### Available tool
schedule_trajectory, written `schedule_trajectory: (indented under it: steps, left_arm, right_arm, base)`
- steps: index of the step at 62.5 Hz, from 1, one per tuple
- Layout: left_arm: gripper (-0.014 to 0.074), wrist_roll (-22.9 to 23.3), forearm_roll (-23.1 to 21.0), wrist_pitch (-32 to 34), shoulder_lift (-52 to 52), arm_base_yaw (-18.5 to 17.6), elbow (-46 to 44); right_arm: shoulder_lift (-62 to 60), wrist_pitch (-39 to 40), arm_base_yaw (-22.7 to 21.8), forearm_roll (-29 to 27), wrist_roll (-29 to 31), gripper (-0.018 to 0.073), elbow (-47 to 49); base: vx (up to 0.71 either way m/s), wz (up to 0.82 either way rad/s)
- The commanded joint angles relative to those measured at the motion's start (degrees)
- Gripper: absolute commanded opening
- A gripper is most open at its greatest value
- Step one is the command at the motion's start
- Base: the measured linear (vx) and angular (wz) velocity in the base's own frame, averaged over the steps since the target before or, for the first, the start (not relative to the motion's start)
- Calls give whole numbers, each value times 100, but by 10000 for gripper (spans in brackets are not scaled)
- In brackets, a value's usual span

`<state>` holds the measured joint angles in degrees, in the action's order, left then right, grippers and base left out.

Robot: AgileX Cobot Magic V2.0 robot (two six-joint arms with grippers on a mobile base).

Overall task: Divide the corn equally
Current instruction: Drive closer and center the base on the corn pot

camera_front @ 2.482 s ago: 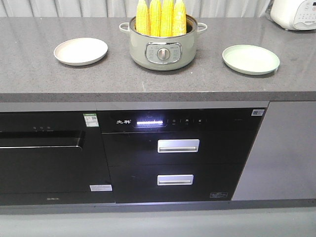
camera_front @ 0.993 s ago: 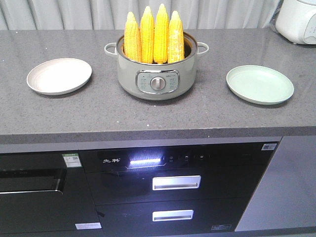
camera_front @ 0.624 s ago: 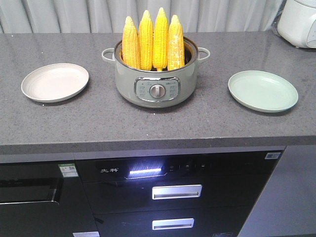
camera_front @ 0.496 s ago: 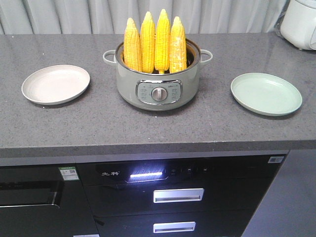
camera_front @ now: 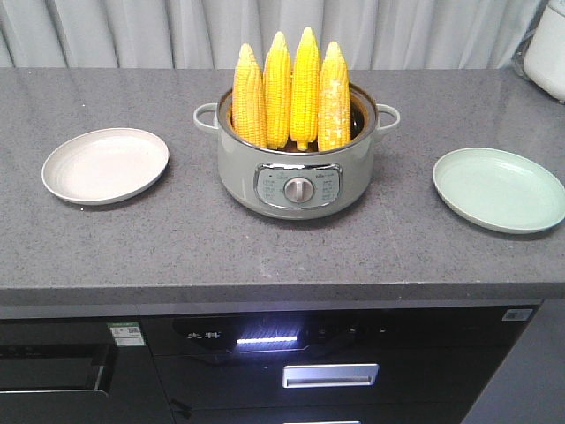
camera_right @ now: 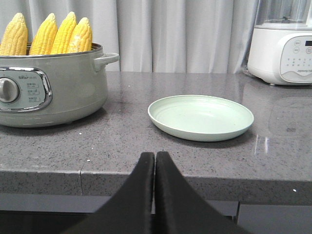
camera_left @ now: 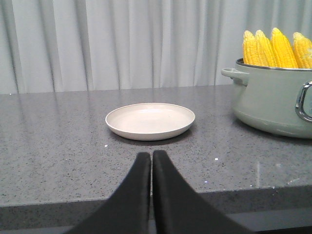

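While the left end effector (camera_left: 151, 155) and right end effector (camera_right: 155, 155) hang at the front edge of the grey speckled stone desk (camera_front: 265, 252), jaws pressed together and empty, a round cream plate (camera_left: 150, 120) lies straight ahead of the left one and a round pale-green plate (camera_right: 201, 116) ahead of the right. Farther in, between them, a sage-green electric pot (camera_front: 243, 168) holds four yellow corn cobs (camera_front: 291, 88) upright, tips up, rightward of the left arm and leftward of the right, neither clearly nearer. The pot wall hides their lower halves, and each wrist view crops the pot.
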<state>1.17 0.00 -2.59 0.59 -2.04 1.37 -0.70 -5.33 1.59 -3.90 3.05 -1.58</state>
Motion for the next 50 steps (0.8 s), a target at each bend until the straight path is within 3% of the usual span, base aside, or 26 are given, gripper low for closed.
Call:
schedule_trajectory:
  steps: [1, 50]
  left_arm:
    - [-6, 62, -39, 448, 97, 6, 83]
    - [-6, 62, -39, 448, 97, 6, 83]
  right_arm:
    - [-25, 425, 10, 15, 7, -3, -61]
    - [-25, 425, 10, 15, 7, -3, -61]
  base:
    - [8, 3]
    - [6, 1]
